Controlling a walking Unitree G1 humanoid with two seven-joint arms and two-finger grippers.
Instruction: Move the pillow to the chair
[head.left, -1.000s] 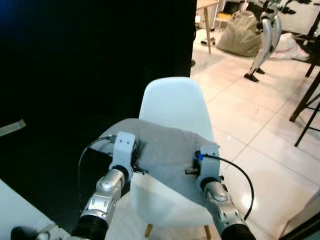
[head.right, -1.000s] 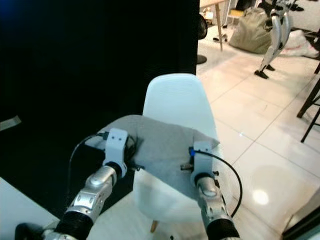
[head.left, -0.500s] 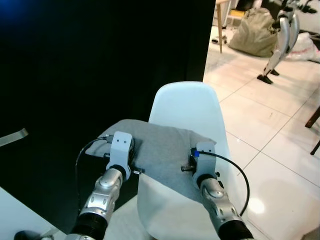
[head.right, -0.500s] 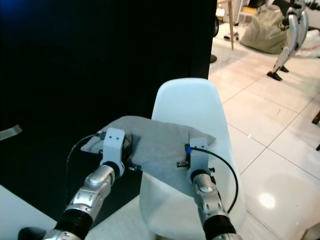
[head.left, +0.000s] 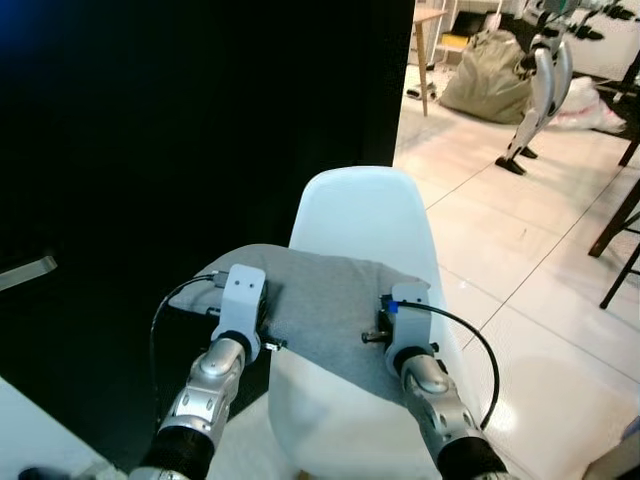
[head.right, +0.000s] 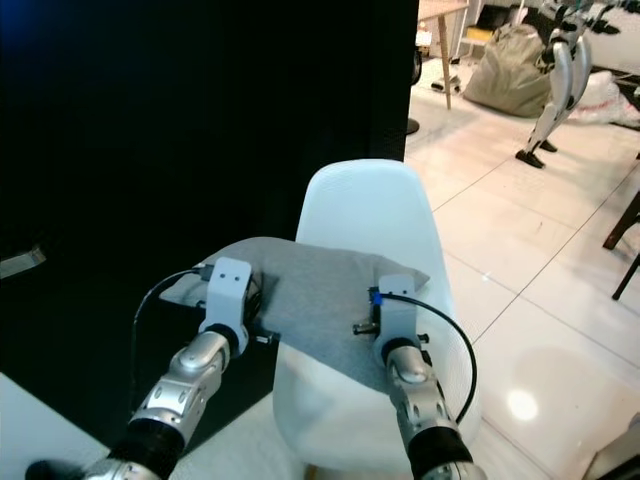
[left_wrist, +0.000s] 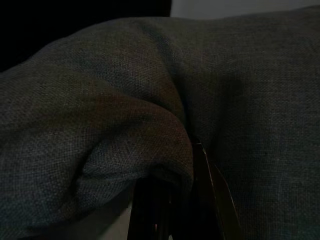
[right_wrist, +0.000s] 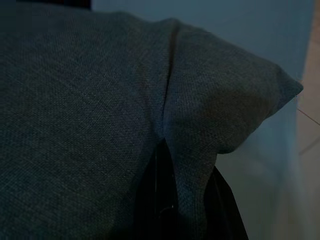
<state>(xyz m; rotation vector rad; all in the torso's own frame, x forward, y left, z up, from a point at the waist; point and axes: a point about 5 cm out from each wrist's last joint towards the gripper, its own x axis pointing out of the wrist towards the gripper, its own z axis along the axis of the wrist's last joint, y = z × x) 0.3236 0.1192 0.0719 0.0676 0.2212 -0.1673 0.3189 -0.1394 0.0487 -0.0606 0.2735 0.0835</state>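
Pillow: flat grey woven-fabric pillow (head.left: 325, 305) (creased where pinched), held above the white moulded plastic chair (head.left: 365, 215) seat.
Left pincer (left_wrist: 172, 197): clamped on pillow's near edge.
Right pincer (right_wrist: 182, 195): likewise gripping the pillow.

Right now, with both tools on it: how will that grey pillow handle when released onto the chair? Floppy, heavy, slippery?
Probably soft: the grey pillow bunches into folds where the left tool and right tool pinch it. Likely light, since it sags little between the two grips. Its woven cover looks grippy, but the white chair has a smooth shell, so it could slide if dropped off-centre.
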